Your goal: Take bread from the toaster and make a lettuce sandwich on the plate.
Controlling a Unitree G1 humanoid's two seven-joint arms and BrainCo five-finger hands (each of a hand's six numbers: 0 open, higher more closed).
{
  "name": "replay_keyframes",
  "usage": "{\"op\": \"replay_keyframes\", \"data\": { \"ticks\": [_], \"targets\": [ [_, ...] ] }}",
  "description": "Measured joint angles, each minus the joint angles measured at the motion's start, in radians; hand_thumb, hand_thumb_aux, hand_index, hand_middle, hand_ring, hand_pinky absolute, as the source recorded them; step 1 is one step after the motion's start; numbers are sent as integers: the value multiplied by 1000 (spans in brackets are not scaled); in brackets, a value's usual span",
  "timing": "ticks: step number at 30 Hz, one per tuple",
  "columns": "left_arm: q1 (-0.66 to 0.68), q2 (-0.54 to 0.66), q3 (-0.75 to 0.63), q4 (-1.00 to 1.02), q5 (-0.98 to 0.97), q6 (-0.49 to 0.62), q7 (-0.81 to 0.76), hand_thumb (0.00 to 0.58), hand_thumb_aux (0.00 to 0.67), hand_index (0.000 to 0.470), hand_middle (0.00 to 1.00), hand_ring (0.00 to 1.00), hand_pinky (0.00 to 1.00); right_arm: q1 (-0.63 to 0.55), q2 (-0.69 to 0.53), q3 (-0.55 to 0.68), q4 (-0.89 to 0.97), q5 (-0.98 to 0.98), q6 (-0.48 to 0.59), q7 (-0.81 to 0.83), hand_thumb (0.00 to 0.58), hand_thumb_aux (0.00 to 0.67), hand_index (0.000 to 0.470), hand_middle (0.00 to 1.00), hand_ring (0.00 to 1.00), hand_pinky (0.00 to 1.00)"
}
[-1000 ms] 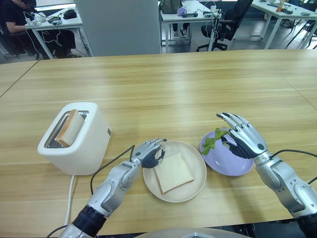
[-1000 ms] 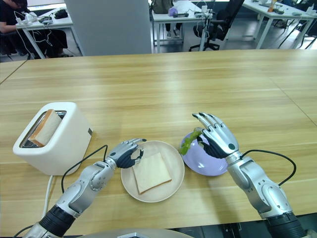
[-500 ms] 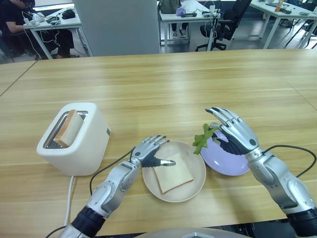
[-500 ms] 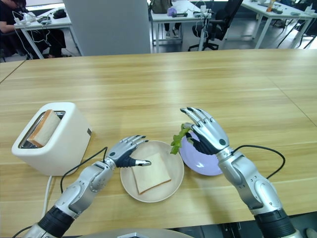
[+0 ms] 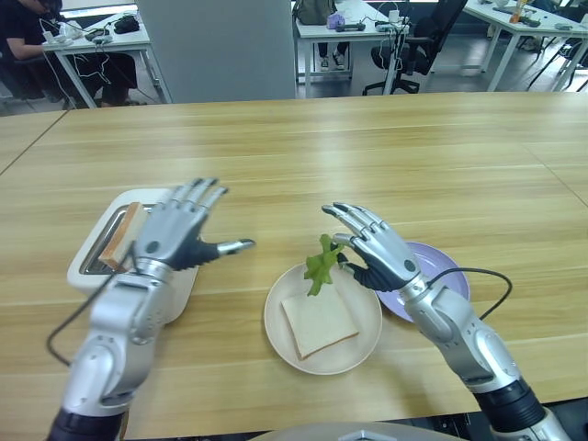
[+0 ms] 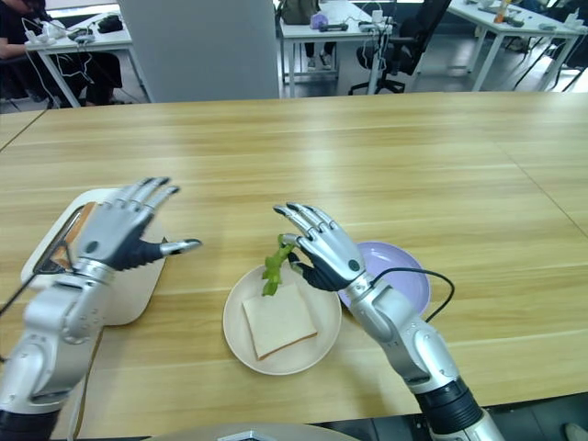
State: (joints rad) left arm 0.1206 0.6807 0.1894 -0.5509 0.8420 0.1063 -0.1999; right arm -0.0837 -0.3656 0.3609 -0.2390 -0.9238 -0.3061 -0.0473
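- left hand (image 5: 175,234): held nothing, fingers spread wide and straight, thumb out to the side. it hovered over the right side of the toaster (image 6: 133,289), palm down.
- toaster stood at the left of the table (image 5: 367,156), with one bread slice (image 5: 118,243) upright in its slot, just left of the left hand.
- right hand (image 5: 372,255): pinched the lettuce (image 5: 319,264) between thumb and a fingertip, the other fingers stretched forward and only loosely curved.
- lettuce hung down from that pinch over the far part of the plate (image 5: 271,322). its lower tip was well above the back edge of the second bread slice (image 5: 319,322).
- second slice lay flat in the middle of the plate.
- purple dish (image 5: 439,257) sat just right of the plate, partly behind my right wrist, with a black cable looping over it.
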Motion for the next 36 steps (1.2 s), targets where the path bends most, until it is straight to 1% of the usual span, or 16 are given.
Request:
{"op": "replay_keyframes", "data": {
  "ticks": [2,7,13,21,25,33,36],
  "targets": [
    [24,21,80,-11,-5,11,-14,0,0,0,0,0,0,-1,26,30,35,-7,2,-2,580,670,460,0,0,0],
    [59,45,187,-13,-3,24,-31,0,0,0,0,0,0,-8,91,99,110,-26,6,-22,580,670,460,0,0,0],
    [60,46,210,-7,5,30,-44,0,0,0,0,0,0,-32,154,169,185,-43,16,-46,580,670,460,0,0,0],
    [56,47,215,4,6,30,-46,0,0,0,0,0,0,-36,163,196,204,-44,29,-59,580,670,460,0,0,0],
    [59,47,215,15,6,30,-46,0,0,0,0,0,0,-26,122,200,210,-46,22,-59,580,670,460,0,0,0],
    [79,54,217,72,16,37,-53,0,0,0,0,0,0,50,-32,211,222,-74,5,-66,580,670,460,0,0,0],
    [104,56,218,92,28,55,-68,0,0,0,0,0,0,51,-77,203,223,-82,-1,-66,580,670,460,0,0,0]
  ]
}}
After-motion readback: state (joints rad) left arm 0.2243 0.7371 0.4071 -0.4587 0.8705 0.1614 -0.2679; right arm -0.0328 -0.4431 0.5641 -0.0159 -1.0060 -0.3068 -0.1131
